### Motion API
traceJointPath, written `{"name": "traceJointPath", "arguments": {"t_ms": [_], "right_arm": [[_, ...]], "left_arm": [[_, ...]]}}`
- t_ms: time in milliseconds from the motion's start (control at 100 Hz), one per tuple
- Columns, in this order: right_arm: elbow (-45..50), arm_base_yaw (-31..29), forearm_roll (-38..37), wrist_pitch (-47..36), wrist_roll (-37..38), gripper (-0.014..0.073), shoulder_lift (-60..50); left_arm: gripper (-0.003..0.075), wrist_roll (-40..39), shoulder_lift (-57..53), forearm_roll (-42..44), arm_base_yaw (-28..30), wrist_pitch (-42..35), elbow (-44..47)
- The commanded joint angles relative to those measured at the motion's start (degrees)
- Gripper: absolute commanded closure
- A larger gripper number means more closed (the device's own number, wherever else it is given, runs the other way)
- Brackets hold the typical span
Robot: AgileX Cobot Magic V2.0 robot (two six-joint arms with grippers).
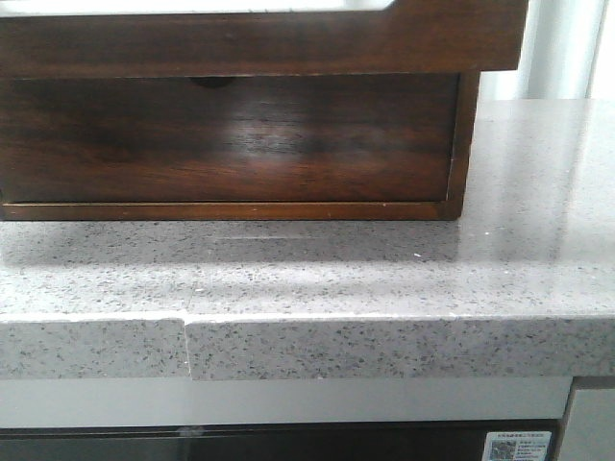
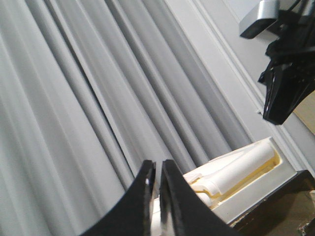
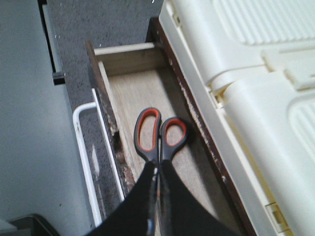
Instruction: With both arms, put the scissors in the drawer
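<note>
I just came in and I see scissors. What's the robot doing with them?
The right end effector is holding the scissors by the blades, shut on them, with the handles hanging over the open drawer. The scissors haven't been let go yet. The left end effector is closed on nothing and lifted away, pointing towards the curtains.

The right gripper [image 3: 158,196], jaws pressed together on the scissors [image 3: 160,135], holds the orange-lined handles over the open drawer [image 3: 147,88] at centre frame; a cream plastic case [image 3: 256,98] fills the right side.
</note>
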Motion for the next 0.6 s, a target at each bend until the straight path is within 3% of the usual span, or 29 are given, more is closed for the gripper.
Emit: {"name": "traceJointPath", "arguments": {"t_ms": [0, 150, 340, 450, 590], "right_arm": [[-1.42, -0.2, 1.33, -5.45, 1.75, 0.0642, -4.58], [-0.93, -0.2, 1.33, -6.6, 3.49, 0.0642, -9.46], [5.73, -0.2, 1.33, -11.2, 4.52, 0.0642, -17.92], [12.55, -0.2, 1.33, -16.05, 5.58, 0.0642, -24.33], [22.92, -0.43, 1.33, -22.45, 5.58, 0.0642, -33.19]], "left_arm": [[0.0741, -2.56, -1.63, -1.69, -0.47, 1.7, -1.87], [0.0741, -11.38, -4.96, -2.2, -0.47, 7.31, -1.87], [0.0741, -11.54, -6.7, -5.77, -0.47, 9.12, -0.27], [0.0741, -11.54, -6.82, -11.56, -0.47, 8.75, 2.23], [0.0741, -11.54, -6.82, -12.16, -0.47, 7.36, 5.84]]}}
